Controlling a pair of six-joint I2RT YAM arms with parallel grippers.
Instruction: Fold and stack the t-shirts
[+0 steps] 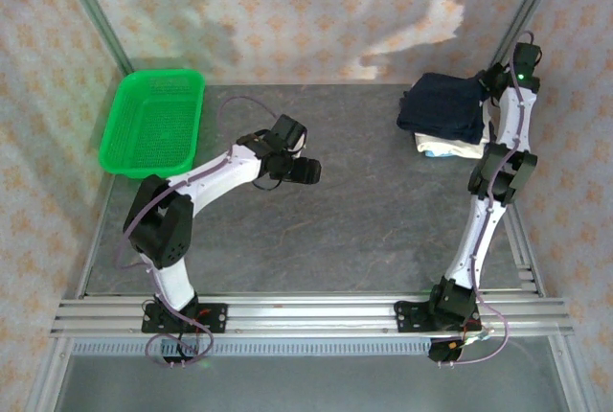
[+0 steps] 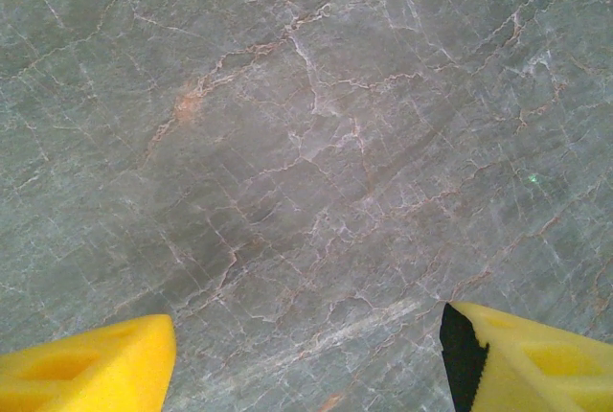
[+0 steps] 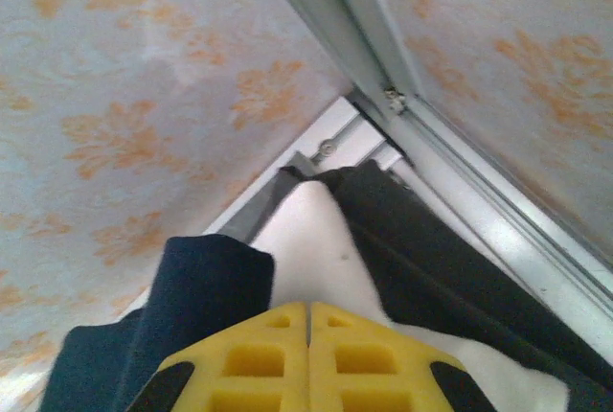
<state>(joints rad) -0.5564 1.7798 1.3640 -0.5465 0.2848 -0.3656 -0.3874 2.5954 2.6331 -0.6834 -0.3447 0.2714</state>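
Centre frame, the left gripper (image 1: 306,171) hangs over bare table (image 1: 364,211), fingers (image 2: 96,369) wide, nothing between them. Upper right, well apart from it, the navy shirt (image 1: 441,105) lies folded on the white shirt (image 1: 448,148). The right gripper (image 3: 308,321) sits at their right edge, jaws pressed shut, cloth directly ahead, and is clearly the nearer one.

The grey marble-patterned table (image 1: 364,201) carries a green plastic mesh basket (image 1: 153,125) at upper left and a folded white t-shirt (image 1: 450,148) at upper right.
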